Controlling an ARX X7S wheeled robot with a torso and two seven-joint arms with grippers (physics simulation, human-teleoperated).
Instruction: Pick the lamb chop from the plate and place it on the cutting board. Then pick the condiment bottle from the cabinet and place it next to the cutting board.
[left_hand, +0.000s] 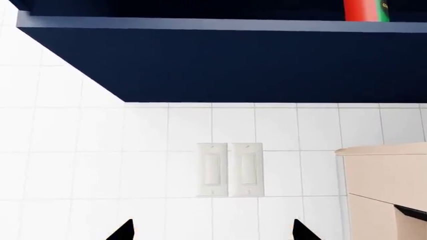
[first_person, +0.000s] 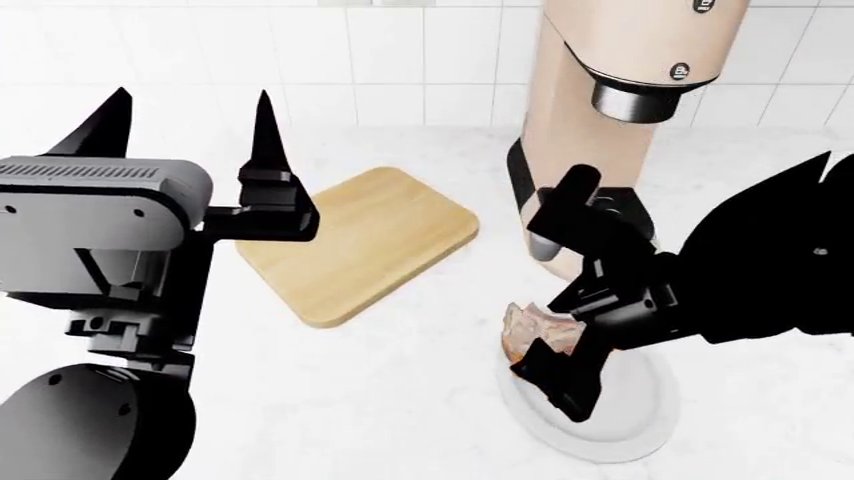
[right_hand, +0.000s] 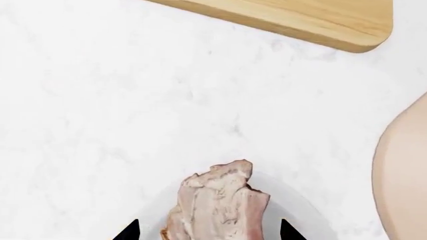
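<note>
The lamb chop (right_hand: 217, 205), pinkish with white fat, lies on the white plate (right_hand: 301, 212) between my right gripper's (right_hand: 208, 231) spread fingers. That gripper is open, with a gap on each side of the meat. From the head view, the right gripper (first_person: 550, 300) hangs over the lamb chop (first_person: 531, 328) on the plate (first_person: 627, 425). The tan cutting board (first_person: 360, 240) lies beyond it to the left, bare. My left gripper (first_person: 187, 110) is raised and open, holding nothing. Its wrist view shows the red condiment bottle (left_hand: 365, 10) standing in the dark blue cabinet (left_hand: 253, 65) above the left gripper (left_hand: 213, 231).
A tall beige appliance (first_person: 627, 60) stands just behind the plate, close to my right arm. Two wall switches (left_hand: 230, 170) sit on the white tiled wall under the cabinet. The counter (first_person: 400, 400) is white marble.
</note>
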